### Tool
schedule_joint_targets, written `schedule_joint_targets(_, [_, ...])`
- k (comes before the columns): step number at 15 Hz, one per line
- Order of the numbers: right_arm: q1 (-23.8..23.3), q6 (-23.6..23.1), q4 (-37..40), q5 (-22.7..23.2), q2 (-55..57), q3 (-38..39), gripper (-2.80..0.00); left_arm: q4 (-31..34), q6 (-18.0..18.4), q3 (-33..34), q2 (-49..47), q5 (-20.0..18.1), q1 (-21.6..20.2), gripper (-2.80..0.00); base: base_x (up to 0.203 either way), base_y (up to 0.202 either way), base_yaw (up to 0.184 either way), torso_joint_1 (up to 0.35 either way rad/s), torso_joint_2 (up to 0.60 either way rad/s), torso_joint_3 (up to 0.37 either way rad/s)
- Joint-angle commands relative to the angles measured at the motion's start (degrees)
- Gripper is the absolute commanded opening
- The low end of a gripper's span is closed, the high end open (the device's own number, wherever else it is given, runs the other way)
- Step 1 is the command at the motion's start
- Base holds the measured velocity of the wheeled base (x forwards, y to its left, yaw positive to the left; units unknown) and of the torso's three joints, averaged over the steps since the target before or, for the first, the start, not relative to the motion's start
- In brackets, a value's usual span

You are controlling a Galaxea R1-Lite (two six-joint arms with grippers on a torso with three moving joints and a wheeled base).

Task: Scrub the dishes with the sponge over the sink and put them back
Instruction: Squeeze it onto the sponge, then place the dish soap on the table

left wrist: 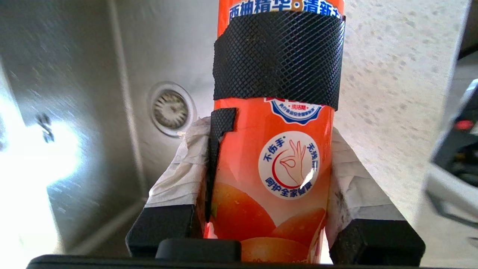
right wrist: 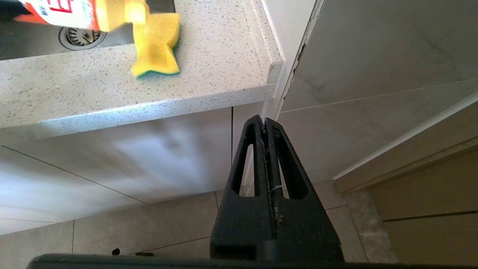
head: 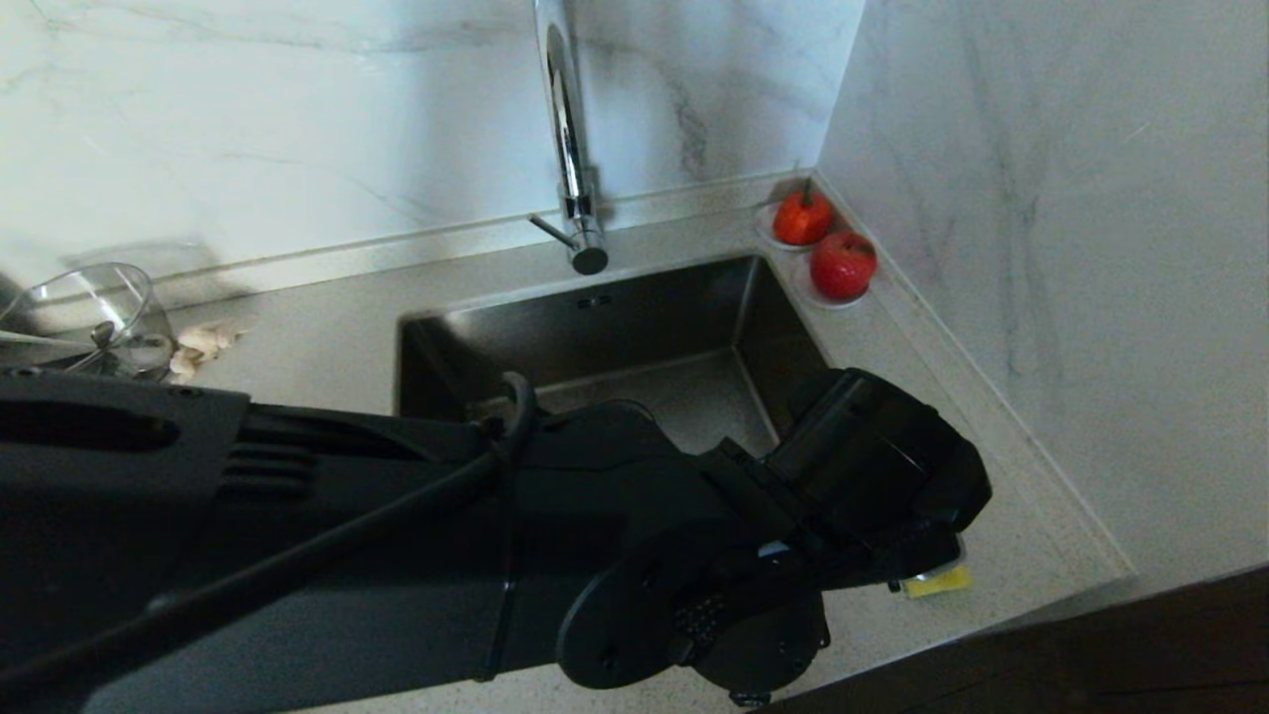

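L arm [head: 615,535] hides sink [head: 595,337]; jug [head: 94,317] far-left.

sink [head: 634,337] set in worktop [head: 327,327], tap [head: 570,149] behind it; sponge [head: 937,582] on worktop right of sink, near front edge; two fruit saucers [head: 823,248] in back right corner; glass jug [head: 94,317] far left
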State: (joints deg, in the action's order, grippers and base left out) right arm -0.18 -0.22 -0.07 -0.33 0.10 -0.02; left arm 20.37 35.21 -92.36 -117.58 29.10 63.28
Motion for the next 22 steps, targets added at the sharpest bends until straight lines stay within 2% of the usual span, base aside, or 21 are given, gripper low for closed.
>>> schedule_joint_targets(1, [0.01,-0.04,-0.01,-0.02,0.08,-0.06,-2.8,0.22,-1.93,1.1,1.98,0.1,0.0,-2.8,0.0,0.0,0.0,0.0,0.0,0.0])
schedule_joint_targets(5, [0.01,-0.04,-0.01,-0.02,0.08,-0.06,-2.8,-0.06,-5.33,0.97,2.44,-0.29,0.09,-2.8,0.0,0.0,0.0,0.0,0.0,0.0])
schedule_joint_targets(9, [0.01,-0.04,-0.01,-0.02,-0.01,-0.06,-2.8,-0.32,-13.38,-0.04,3.52,-3.93,0.09,-2.8,0.0,0.0,0.0,0.0,0.0,0.0])
schedule_joint_targets(13, [0.01,-0.04,-0.01,-0.02,0.08,-0.06,-2.8,-0.49,-15.11,-0.67,7.46,-6.02,0.02,-2.8,0.0,0.0,0.0,0.0,0.0,0.0])
schedule_joint_targets(15, [0.01,-0.04,-0.01,-0.02,0.03,-0.03,-2.8,-0.48,-19.06,-0.27,9.94,-6.02,-0.04,-2.8,0.0,0.0,0.0,0.0,0.0,0.0])
schedule_joint_targets(19, [0.01,-0.04,-0.01,-0.02,0.04,-0.06,-2.8,-2.31,-20.98,-1.27,15.6,-6.4,-0.3,-2.8,0.0,0.0,0.0,0.0,0.0,0.0])
schedule_joint_targets(22, [0.01,-0.04,-0.01,-0.02,-0.01,-0.06,-2.8,-4.56,-24.18,-0.65,20.03,-6.51,-0.61,-2.8,0.0,0.0,0.0,0.0,0.0,0.0])
